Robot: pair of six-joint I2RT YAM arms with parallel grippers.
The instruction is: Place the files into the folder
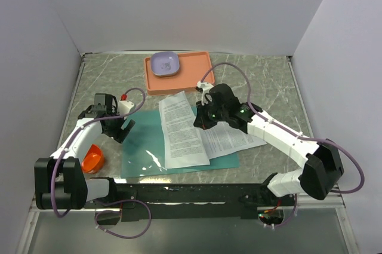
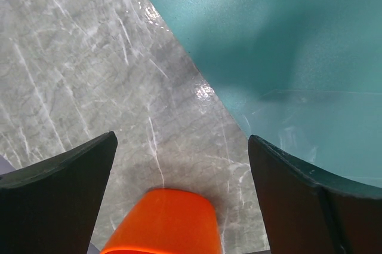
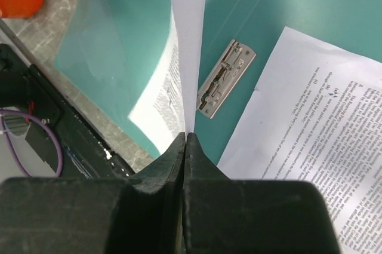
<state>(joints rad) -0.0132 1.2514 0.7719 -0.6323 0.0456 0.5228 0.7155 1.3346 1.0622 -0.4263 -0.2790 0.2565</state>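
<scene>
The teal-green folder [image 1: 143, 146] lies open on the table. One file [image 1: 182, 129] slants across its middle, and my right gripper [image 1: 202, 121] is shut on that sheet's right edge. In the right wrist view the pinched sheet [image 3: 186, 45] stands on edge above the folder's metal fastener [image 3: 225, 78]. A second file [image 1: 230, 139] lies flat on the folder's right half, under my right arm; it also shows in the right wrist view [image 3: 316, 134]. My left gripper [image 1: 122, 128] is open and empty above the folder's left edge [image 2: 286, 45].
An orange cup [image 1: 92, 159] sits on the table left of the folder, below my left gripper [image 2: 164, 221]. An orange-pink tray [image 1: 191, 75] holding a lavender bowl [image 1: 165, 64] stands at the back. White walls enclose the table.
</scene>
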